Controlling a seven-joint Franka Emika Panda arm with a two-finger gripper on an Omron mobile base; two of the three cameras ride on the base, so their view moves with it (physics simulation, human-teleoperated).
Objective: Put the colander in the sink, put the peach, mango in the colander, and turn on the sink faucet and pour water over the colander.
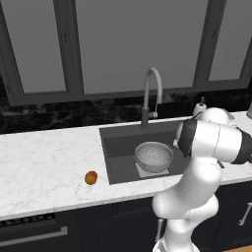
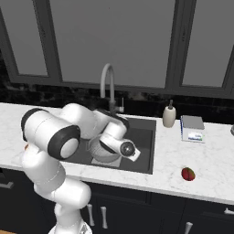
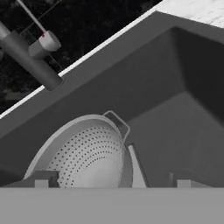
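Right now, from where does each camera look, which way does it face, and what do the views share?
Left base view: behind the arm to its left, facing the sink, colander, sink faucet and peach; the white arm rises lower right.
Right base view: behind to the right, facing the same basin, plus mango and soap pump; arm lower left.
Hand view: on the hand, looking down into the basin; the open tool shows its tips.
All share sink, colander and faucet.

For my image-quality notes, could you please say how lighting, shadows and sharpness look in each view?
Left base view: flat, even light, faint shadow beside the peach, no glare on the faucet. Right base view: equally soft, slightly blurred, the mango casting little shadow. Hand view: dim and coarse, the colander perforations still legible, the sink walls smoothly shaded.
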